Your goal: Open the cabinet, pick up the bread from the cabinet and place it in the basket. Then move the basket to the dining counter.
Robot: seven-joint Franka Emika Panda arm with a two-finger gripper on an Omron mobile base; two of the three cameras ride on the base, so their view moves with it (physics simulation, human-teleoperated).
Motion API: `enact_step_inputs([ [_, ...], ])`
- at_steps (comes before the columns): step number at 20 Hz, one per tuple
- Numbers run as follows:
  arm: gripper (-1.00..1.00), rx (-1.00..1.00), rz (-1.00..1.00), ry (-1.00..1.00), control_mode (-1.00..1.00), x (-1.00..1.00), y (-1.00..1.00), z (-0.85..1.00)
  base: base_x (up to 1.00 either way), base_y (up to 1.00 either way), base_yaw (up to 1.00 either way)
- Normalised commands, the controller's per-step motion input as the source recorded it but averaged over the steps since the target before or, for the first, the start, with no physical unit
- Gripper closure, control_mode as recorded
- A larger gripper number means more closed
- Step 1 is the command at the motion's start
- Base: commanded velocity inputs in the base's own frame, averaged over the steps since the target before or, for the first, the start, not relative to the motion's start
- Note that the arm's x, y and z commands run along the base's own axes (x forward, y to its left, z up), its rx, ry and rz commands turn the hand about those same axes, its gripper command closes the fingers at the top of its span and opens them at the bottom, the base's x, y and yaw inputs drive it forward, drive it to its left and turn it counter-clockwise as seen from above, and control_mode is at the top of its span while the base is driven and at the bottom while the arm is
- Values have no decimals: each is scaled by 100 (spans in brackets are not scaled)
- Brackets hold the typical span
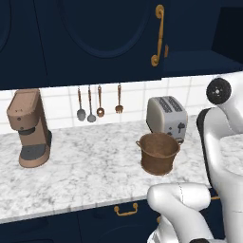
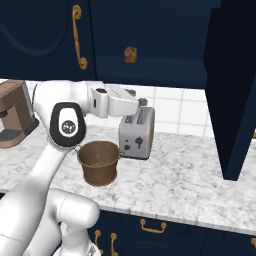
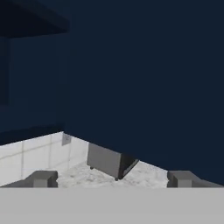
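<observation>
The end effector [image 3: 112,178] stands spread wide with nothing between its 2 dark fingertips [image 3: 43,178], which rise well apart at the bottom of the hand view, pointed at a broad dark navy surface with a strip of marble and white tile below it. In the right base view the white arm reaches across above the toaster [image 2: 136,133], and its hand is in plain view there. The cabinet [image 2: 150,40] hangs over the marble tabletop [image 2: 185,175]; its right door [image 2: 232,90] is swung open toward the camera, while the left door with its long curly brass handle [image 1: 159,35] stays flat against the front. On the open shelf sits the bread [image 2: 130,54], a small golden-brown lump, up inside the cabinet and well above the toaster. The basket [image 1: 158,153] stands upright and empty on the tabletop just in front of the toaster, near it but apart. Farther left a brown coffee machine [image 1: 29,127] rests on the marble, and 4 utensils [image 1: 91,107] hang on the tiled wall.
</observation>
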Motion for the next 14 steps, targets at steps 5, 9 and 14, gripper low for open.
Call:
enact_step_inputs([
  [5,-100,3,55,7,-100,0,72,0,0,0,0],
  [9,-100,5,60,3,-100,2,75,0,0,0,0],
  [14,-100,6,51,0,-100,20,77,0,0,0,0],
])
